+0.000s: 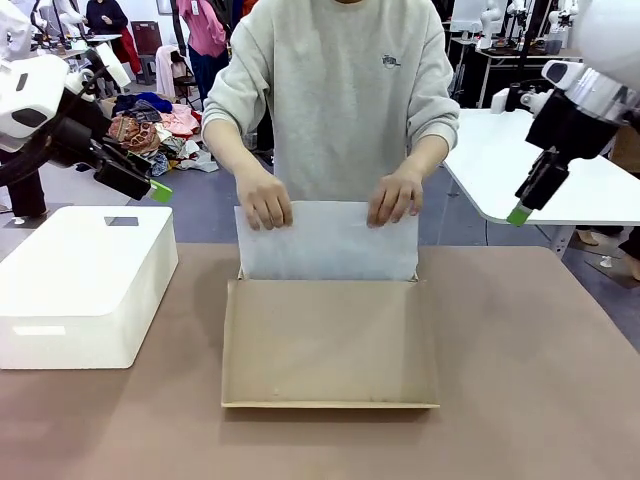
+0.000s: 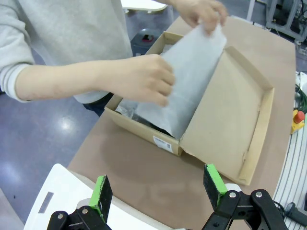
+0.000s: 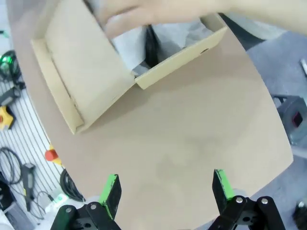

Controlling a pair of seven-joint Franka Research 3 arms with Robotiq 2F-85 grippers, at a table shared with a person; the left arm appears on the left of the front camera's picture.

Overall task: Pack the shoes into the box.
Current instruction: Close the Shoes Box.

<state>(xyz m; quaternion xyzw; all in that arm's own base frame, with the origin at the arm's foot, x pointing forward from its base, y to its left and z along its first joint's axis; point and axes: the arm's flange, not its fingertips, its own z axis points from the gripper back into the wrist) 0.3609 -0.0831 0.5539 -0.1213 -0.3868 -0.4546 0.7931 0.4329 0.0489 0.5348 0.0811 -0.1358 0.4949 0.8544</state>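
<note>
The left gripper [image 1: 155, 187] hangs in the air above the table's left edge. Its left wrist view [image 2: 158, 189] shows the two green-padded fingers [image 2: 101, 191] spread wide with nothing between them.

Below it, one big white rounded-corner block [image 1: 85, 270] sits on the brown table [image 1: 520, 380] at the left edge.

At the middle of the far edge stands one tan-brown cardboard shoebox [image 2: 144, 132]. Its long axis runs left to right, along that edge. The hinged flap lid [image 1: 330, 345] lies open and flat towards the robot's side, inner face up. One small white label [image 2: 163, 143] is on the short end wall facing the table's left edge.

One sheet of white tissue paper [image 1: 328, 240] stands up over the box's opening. A person in a grey sweatshirt holds it, one hand [image 1: 265, 200] near its left top corner and the other hand [image 1: 395, 197] near its right top corner.

Inside the box, under the paper, part of a glossy black leather shoe [image 3: 151, 45] shows. I cannot tell how many shoes lie there, nor which way the toe points.

The right gripper [image 1: 520, 208] hangs in the air above the table's right edge, fingers slanting down. Its own view [image 3: 165, 189] shows the green pads [image 3: 111, 189] fully apart and gripping nothing, over bare table.
</note>
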